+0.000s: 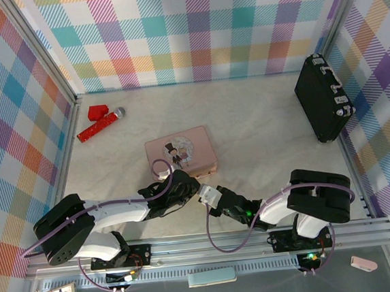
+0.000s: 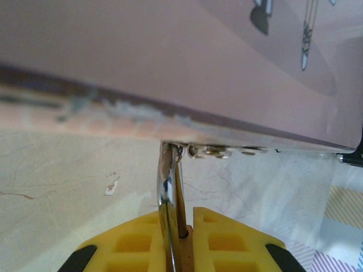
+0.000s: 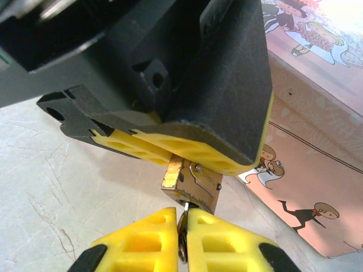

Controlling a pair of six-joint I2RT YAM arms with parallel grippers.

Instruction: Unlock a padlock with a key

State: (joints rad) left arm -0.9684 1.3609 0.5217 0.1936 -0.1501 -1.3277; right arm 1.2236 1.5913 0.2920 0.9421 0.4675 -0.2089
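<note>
Near the table's front edge, just before the pink tin [image 1: 181,154], the left gripper [image 2: 178,222] is squeezing the padlock [image 3: 191,182] between its yellow pads. The padlock's silver shackle [image 2: 165,181] is stretching away from these pads and meeting the clasp on the tin's edge. Its opposite, keyhole end is facing the right arm. The key [image 3: 182,232] is pointing straight into that end, its long axis in line with the padlock. The right gripper [image 3: 181,215] is still closing around the key.
</note>
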